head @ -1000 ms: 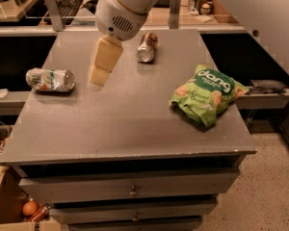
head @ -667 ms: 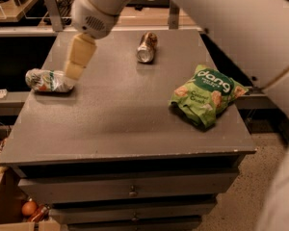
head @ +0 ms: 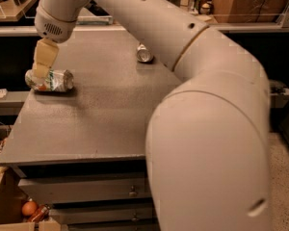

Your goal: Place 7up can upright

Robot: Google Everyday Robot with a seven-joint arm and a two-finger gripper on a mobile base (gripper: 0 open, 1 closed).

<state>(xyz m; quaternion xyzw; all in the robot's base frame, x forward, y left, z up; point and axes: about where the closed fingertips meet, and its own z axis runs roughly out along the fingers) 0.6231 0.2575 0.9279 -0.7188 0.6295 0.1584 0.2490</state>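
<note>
The 7up can [head: 53, 80] lies on its side near the left edge of the grey table [head: 96, 119], silvery-white with green and red markings. My gripper [head: 42, 64] reaches down from the white arm and its cream fingers [head: 44, 57] sit right over the can's left end, at or just above it. The arm [head: 207, 129] fills the right half of the view.
A brown-gold can [head: 144, 55] lies on its side at the table's back, partly behind the arm. The arm hides the table's right side. Drawers [head: 86, 191] sit under the tabletop. A shelf with clutter runs along the back.
My gripper has moved left from the table's middle to over the 7up can's left end. The arm now covers the right side and hides the green snack bag.
</note>
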